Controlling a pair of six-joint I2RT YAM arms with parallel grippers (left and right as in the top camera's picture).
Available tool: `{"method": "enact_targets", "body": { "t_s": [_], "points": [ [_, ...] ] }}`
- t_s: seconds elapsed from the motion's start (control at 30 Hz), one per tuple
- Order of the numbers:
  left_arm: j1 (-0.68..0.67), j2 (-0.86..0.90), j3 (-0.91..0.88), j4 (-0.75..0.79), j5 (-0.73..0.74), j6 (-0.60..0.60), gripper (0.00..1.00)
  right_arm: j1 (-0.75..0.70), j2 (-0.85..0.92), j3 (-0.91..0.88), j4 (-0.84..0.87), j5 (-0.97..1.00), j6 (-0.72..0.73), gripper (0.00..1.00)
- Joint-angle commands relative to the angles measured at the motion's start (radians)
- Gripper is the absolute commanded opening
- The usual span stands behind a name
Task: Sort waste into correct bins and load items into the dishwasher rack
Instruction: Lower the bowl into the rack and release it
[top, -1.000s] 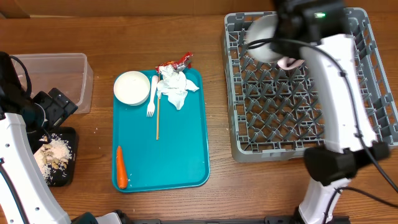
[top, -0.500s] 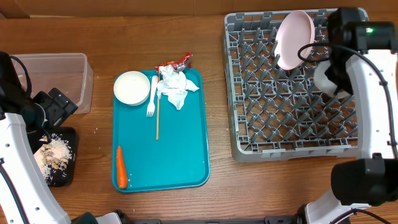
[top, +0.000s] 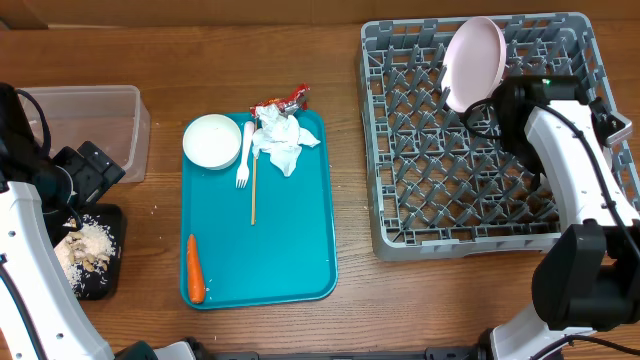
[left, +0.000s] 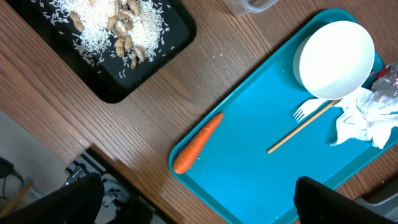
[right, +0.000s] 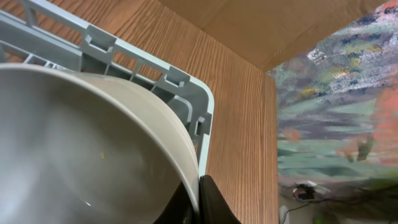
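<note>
Grey plastic rack (top: 372, 150), one, at the right of the table (top: 150, 320) in the overhead view. It holds one plate (top: 475, 62), standing tilted among the pegs at the back. The right gripper (top: 492, 105) holds a white bowl at the rack's right side.

- Teal tray (top: 290, 250), one, holding one bowl (top: 211, 141), one fork (top: 245, 152), one wooden stick (top: 253, 190), one napkin (top: 282, 140) and one carrot (top: 195, 268). One foil wrapper (top: 285, 101) lies across its top rim.
- Clear tub (top: 138, 120), one, at the far left.
- Black tray (top: 108, 285), one, holding rice scraps (top: 85, 250).

Left wrist view: left gripper (left: 196, 186) hangs above the table between black tray and teal tray, fingers (left: 68, 199) spread wide, holding nothing.

Right wrist view: right gripper (right: 198, 193) pressed together on the white bowl's rim, close to the rack's corner.
</note>
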Motion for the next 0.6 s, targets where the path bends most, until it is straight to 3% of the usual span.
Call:
{"method": "enact_targets", "body": {
  "t_s": [0.0, 0.57],
  "points": [
    [0.004, 0.006, -0.003, -0.002, 0.004, -0.010, 1.00, 0.003, -0.023, -0.037, 0.026, 0.064, 0.065, 0.04],
    [0.004, 0.006, -0.003, -0.002, 0.004, -0.010, 1.00, 0.073, -0.006, -0.157, 0.093, 0.052, 0.058, 0.04]
  ]
}}
